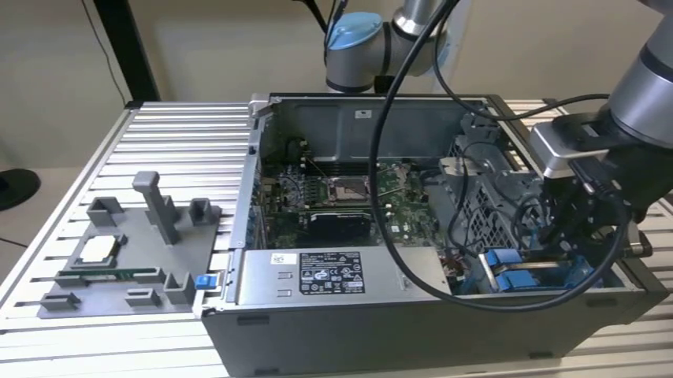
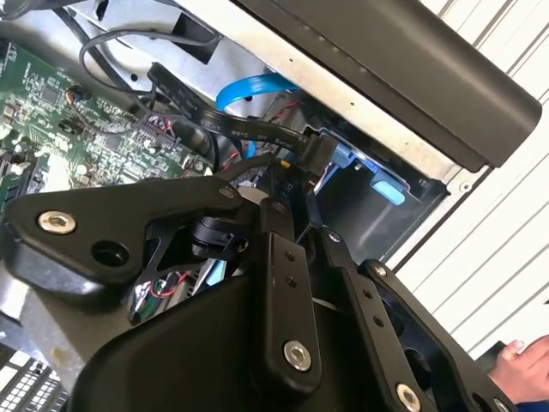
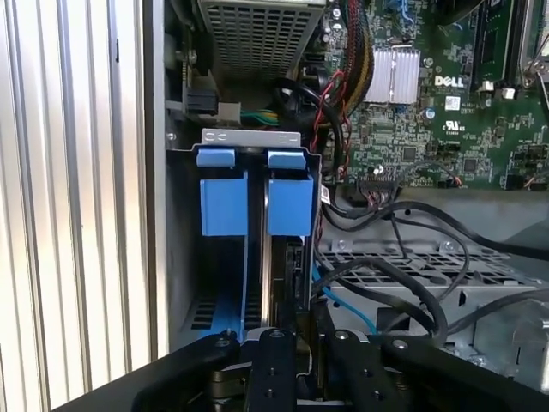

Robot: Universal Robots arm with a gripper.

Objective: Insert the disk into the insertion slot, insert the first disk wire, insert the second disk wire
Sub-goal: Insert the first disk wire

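**1. Position.** The computer case (image 1: 315,323) lies open on the worktop (image 1: 179,134). The tool (image 2: 283,184) hangs inside the case, at the corner on the exterior view's right, directly over the insertion slot (image 3: 182,257).

**2. Disk.** Locate the disk (image 3: 288,215) by its blue carrier. It stands on edge inside the slot, just beside a second blue tab (image 3: 225,202). Its label is hidden. Judge the disk step as done.

**3. Step in hand.** In the second wrist view, a black flat wire ends in a connector (image 2: 313,148) just beside the tool's tip. A blue wire (image 2: 257,86) loops behind it. Judge the work to be at a wire step. You cannot tell which of the two wires is being fitted, because the disk's socket is hidden behind the tool.

**4. Tool state.** The tool is not apart, but you cannot tell from these views whether it is together or clamped on the connector. Treat the grip as unconfirmed.

**5. What the move calls for.**
- Square the connector to the disk's socket before you apply any push.
- Keep the push straight and in line with the slot.
- Keep the loose black cables (image 3: 412,257) over the drive cage out of the path.

**Caution:** a tilted plug is likely to jam or bend rather than seat.
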